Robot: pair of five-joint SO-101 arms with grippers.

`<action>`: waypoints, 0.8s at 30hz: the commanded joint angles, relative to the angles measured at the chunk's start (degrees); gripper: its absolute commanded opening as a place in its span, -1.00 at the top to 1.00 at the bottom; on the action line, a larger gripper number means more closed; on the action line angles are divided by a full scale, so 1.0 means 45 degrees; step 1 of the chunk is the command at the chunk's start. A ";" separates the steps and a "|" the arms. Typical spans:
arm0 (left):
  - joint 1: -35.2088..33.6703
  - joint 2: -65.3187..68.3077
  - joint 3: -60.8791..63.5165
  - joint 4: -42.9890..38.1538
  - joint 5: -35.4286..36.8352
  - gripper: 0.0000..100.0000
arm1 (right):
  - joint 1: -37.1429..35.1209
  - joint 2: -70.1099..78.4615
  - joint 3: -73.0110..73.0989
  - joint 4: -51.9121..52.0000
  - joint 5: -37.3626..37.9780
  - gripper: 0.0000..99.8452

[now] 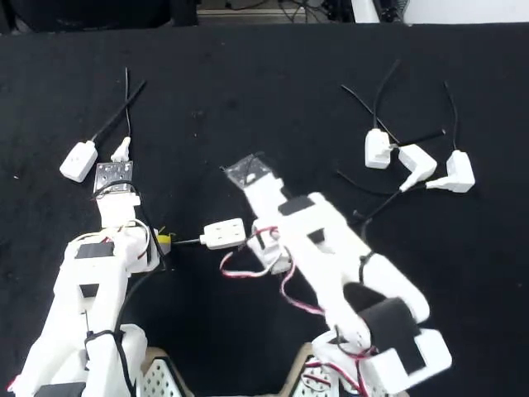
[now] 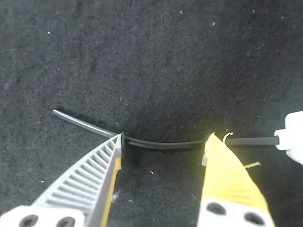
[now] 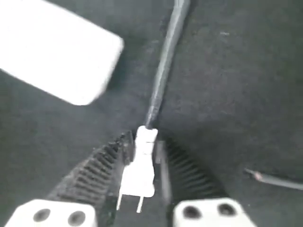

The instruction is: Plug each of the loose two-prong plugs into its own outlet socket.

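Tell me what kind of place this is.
Probably a robotics lab workbench: white robot arms over a black cloth-covered table, plus a corded two-prong plug and a socket block.

The far middle of the surface [image 1: 273,91] lies open, flanked by a socket [image 1: 78,161] with thin cords on the left and three white pieces [image 1: 416,163] with tangled cords on the right. Between the two arms the way is narrow, taken by a second socket [image 1: 223,233] and loose red wires [image 1: 248,271]. A cord [image 2: 156,144] crosses the open gap of the left pincer [image 2: 165,138], while a plug [image 3: 138,172] fills the gap of the right pincer [image 3: 144,142], a white block [image 3: 57,56] close by its cord.
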 commanded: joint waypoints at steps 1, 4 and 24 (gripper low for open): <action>-0.0088 -0.0039 -0.0127 -0.0156 0.0000 0.46 | 0.1524 -0.0264 -0.0694 0.0527 0.0059 0.98; -0.0088 -0.0039 -0.0127 -0.0156 0.0000 0.46 | 0.3204 -0.0987 -0.0694 0.0508 -0.1368 0.98; -0.0088 -0.0039 -0.0127 -0.0156 0.0000 0.46 | 0.3067 -0.4132 -0.1436 0.4103 0.6017 0.72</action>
